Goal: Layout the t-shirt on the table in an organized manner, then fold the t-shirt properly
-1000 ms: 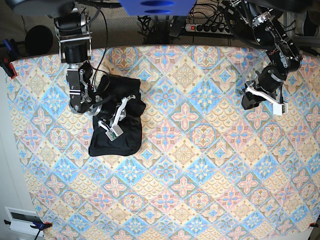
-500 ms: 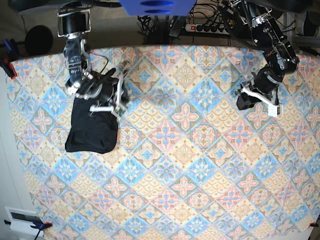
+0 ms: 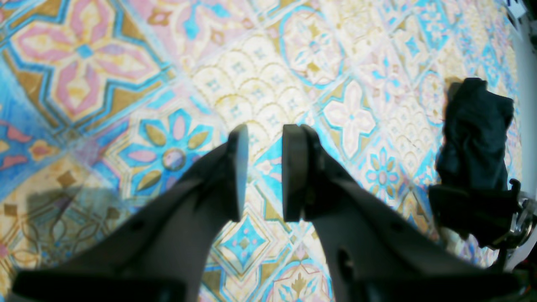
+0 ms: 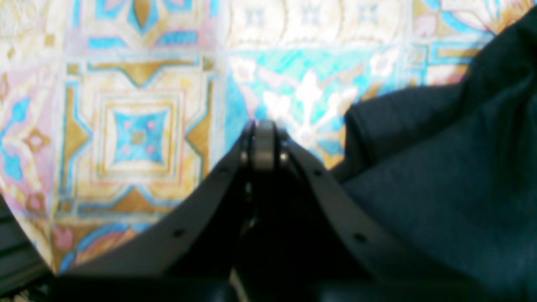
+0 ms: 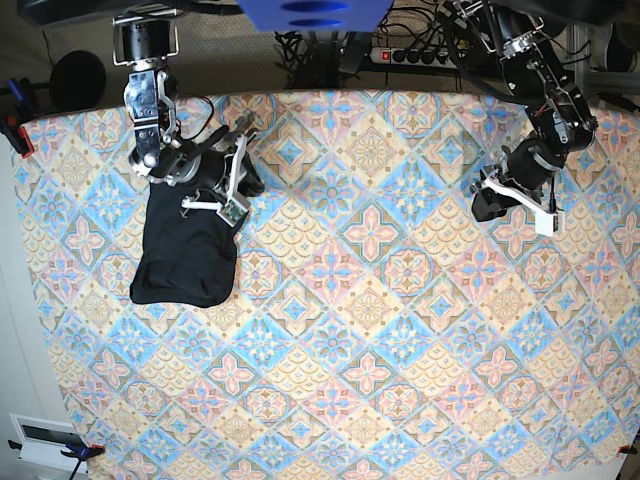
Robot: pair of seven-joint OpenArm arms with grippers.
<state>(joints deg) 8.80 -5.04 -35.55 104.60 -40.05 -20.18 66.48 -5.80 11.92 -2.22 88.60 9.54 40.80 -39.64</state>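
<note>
- The table (image 5: 400, 330), covered in blue, pink and cream diamond tiles, fills nearly the whole base view.
- The t-shirt (image 5: 185, 255) lies bunched as a dark heap toward the table's 10 o'clock area, near the left edge, its lower end rounded and its upper end under the right arm.
- The right gripper (image 5: 252, 186) sits at the heap's 1 o'clock corner. In its wrist view (image 4: 263, 144) the fingertips are pressed together with nothing visible between them, and the black cloth (image 4: 444, 180) lies just beside them at 3 to 4 o'clock, with patterned table (image 4: 138, 126) ahead.
- The left gripper (image 5: 483, 206) hangs over bare cloth toward the table's 2 o'clock area, well apart from the shirt. Its wrist view (image 3: 263, 176) shows the two pads parted with a narrow gap and nothing between them; the garment (image 3: 476, 134) appears far off at 3 o'clock.
</note>
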